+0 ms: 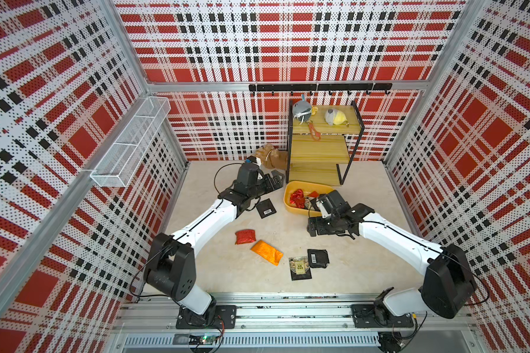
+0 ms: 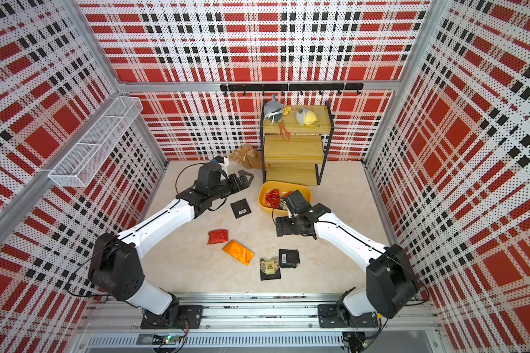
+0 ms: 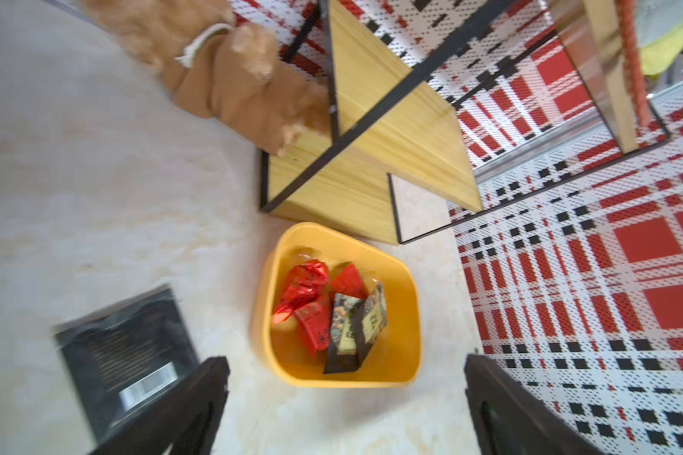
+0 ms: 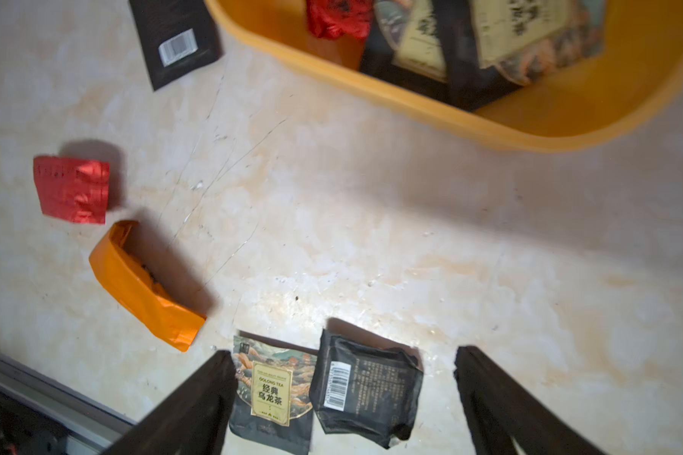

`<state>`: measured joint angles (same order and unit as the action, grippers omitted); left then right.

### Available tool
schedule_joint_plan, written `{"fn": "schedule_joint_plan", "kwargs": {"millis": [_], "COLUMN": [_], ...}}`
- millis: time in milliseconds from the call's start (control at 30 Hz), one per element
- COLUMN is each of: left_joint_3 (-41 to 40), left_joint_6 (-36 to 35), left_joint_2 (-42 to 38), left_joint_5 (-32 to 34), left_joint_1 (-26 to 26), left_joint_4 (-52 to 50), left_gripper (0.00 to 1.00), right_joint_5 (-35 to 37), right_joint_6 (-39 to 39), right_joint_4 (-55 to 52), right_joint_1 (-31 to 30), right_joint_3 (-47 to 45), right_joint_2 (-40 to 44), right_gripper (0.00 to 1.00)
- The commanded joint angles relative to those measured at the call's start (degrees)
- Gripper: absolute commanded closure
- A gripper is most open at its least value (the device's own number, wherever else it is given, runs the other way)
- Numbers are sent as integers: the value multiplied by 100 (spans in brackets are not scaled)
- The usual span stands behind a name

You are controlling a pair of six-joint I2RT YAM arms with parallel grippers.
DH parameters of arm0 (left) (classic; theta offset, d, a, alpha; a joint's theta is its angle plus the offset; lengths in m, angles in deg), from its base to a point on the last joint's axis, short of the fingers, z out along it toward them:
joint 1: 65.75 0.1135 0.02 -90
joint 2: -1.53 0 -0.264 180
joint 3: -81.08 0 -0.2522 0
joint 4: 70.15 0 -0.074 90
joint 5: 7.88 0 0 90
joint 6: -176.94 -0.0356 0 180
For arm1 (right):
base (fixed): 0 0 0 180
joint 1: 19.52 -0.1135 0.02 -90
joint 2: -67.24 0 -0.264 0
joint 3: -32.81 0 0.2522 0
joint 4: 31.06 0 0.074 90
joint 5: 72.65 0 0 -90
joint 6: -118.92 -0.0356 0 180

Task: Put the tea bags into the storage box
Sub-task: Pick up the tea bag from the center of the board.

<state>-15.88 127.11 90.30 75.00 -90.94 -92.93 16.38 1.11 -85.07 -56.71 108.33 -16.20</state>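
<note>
Tea bags (image 1: pixel 244 237), foil sachets: five outside yellow plastic storage box (image 3: pixel 405 315). Left gripper (image 1: pixel 276 180), right gripper (image 4: pixel 344 352) agape, empty. Right: pinch seemingly raised edge of crumpled black barcode sachet (image 4: pixel 367 390).

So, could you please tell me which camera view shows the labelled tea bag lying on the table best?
The right wrist view: the labelled tea bag is close and its print is readable. Both top views show it small, with no legible print; the left wrist view misses it.

Red plaid perforated walls (image 1: pixel 288 45), pale marbled floor (image 1: pixel 364 269), wooden shelf rack (image 1: pixel 318 149), wire basket (image 1: pixel 129 143)
</note>
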Motion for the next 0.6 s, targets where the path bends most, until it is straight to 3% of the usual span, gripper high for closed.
{"fn": "schedule_joint_plan", "kwargs": {"millis": [0, 133, 300, 567], "left_joint_3": [-353, -895, -1542, -1870], "left_joint_6": [-171, -153, -20, -34], "left_joint_2": [-351, -1001, -1856, -2541], "left_joint_5": [741, 1128, 1008, 1182], "left_joint_1": [101, 320, 851, 1226], "left_joint_4": [-1023, -1344, -1511, -1922], "left_gripper": [1, 1, 1, 1], "right_joint_5": [597, 873, 1235, 857], "right_joint_6": [371, 659, 1105, 1483], "right_joint_4": [410, 582, 602, 552], "right_joint_1": [-537, -1267, -1977, -2204], "right_joint_3": [218, 681, 1450, 2113], "right_joint_2": [-306, -937, -1861, -2704], "right_gripper": [7, 6, 4, 4]}}
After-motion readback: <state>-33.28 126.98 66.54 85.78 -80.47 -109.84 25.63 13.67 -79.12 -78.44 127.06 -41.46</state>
